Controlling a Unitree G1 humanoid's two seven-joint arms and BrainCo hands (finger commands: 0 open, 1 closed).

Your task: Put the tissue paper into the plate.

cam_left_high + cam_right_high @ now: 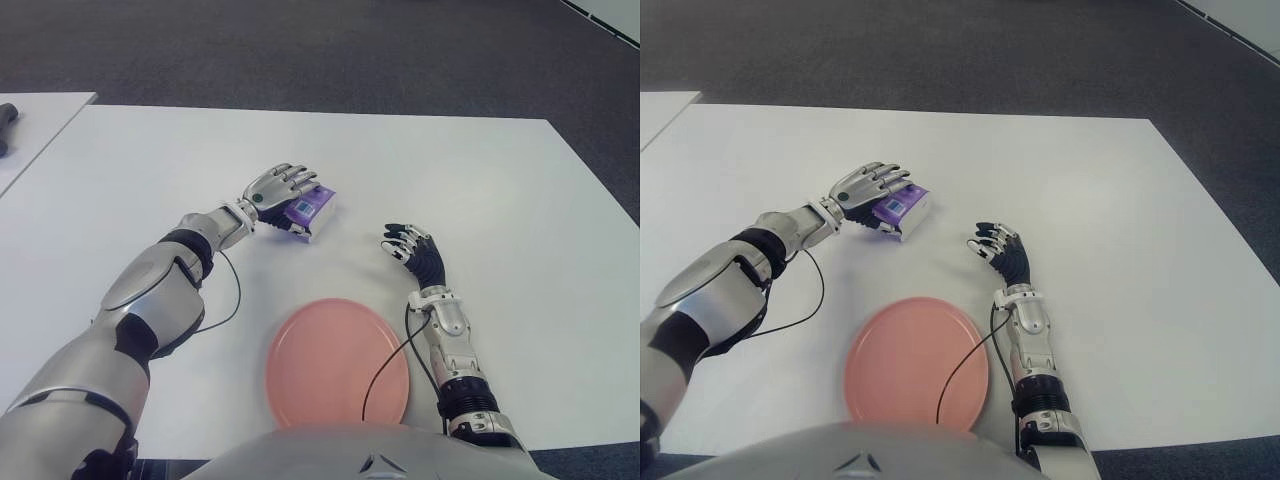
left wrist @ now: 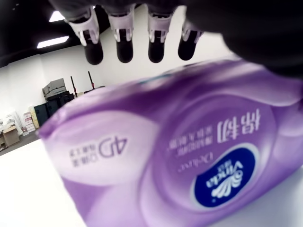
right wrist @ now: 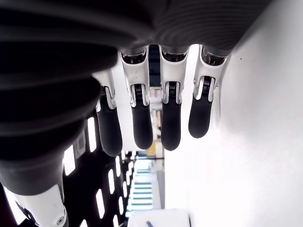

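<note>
Two hands were in view, and only one was at work. Our left hand (image 1: 283,189) sat just above the middle of the frame, draped over the tissue pack (image 1: 310,211), and in our left wrist view the four fingers (image 2: 124,46) reached out above the purple wrapper without pressing on it, so we judged the hand cupped over the pack but not yet gripping; we could not see the thumb. The pack lay on the white table (image 1: 480,180), its far end sticking out past our fingertips toward the right of the frame. Our right hand (image 1: 412,251) showed right of centre, loosely spread and holding nothing, with bare table between it and the pack. The pink plate (image 1: 335,365) sat at lower centre, well apart from the pack and empty, so we judged the carry had not begun. From here the risks looked plain to us: the wrapper seemed soft and slick, so a squeeze taken across the top alone might slide off or only crumple the film; a shallow hold near one end could let the free end sag and the pack twist out on the way down to the plate; and the plate's low rim would do little to stop a pack released early or off-centre.
</note>
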